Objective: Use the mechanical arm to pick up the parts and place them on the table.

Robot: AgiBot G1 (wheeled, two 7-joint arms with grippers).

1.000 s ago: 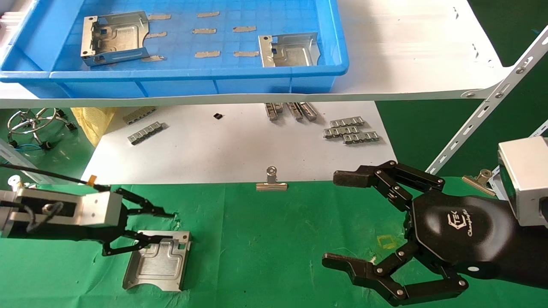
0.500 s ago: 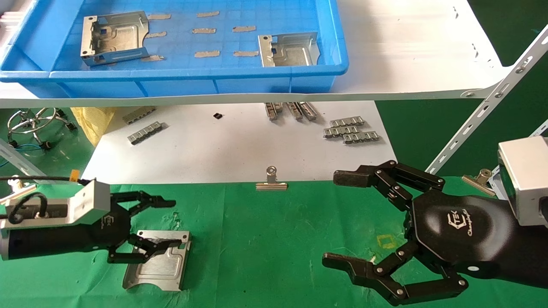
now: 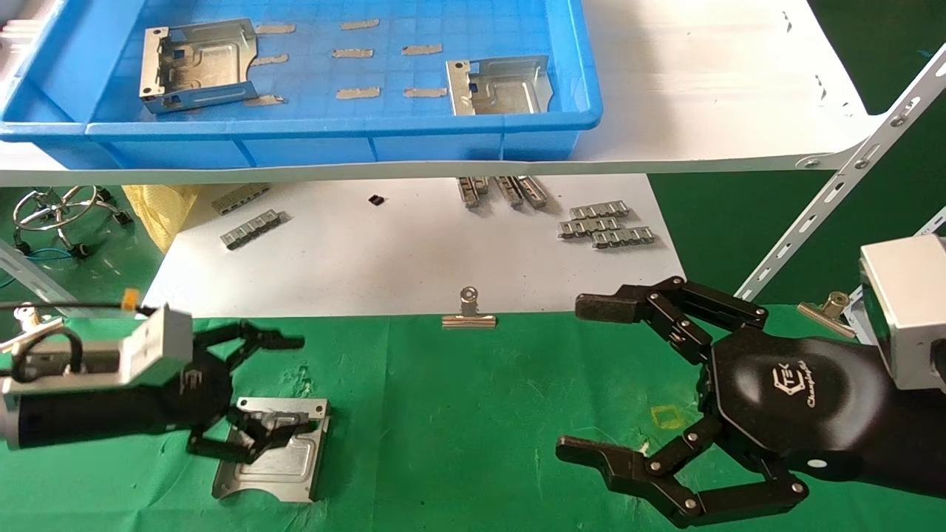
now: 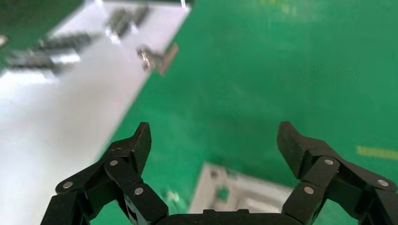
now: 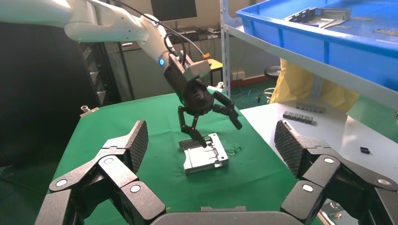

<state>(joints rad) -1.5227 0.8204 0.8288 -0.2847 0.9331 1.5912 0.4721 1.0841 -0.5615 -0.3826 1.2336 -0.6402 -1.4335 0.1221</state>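
One silvery part [image 3: 270,454] lies flat on the green table [image 3: 458,414] at the front left. My left gripper [image 3: 288,380] hangs open just above its far edge, with the lower fingertip over the plate and nothing held. The left wrist view shows the open left gripper [image 4: 215,136] with the part [image 4: 244,194] below it. The right wrist view shows that part [image 5: 205,157] under the left gripper [image 5: 220,133]. My right gripper [image 3: 584,378] is open and empty over the cloth at the right. Two more parts [image 3: 198,63] [image 3: 499,85] lie in the blue tray [image 3: 295,133].
The tray stands on a raised white shelf with a slanted metal bracket [image 3: 835,192] at the right. Below it a white board [image 3: 414,251] carries grey ridged strips [image 3: 606,225]. A binder clip [image 3: 468,314] sits at the board's front edge. A yellow square [image 3: 669,417] marks the cloth.
My left gripper has lifted and drawn back a little to the left above the part. The part has stayed on the cloth. The right arm has not moved.
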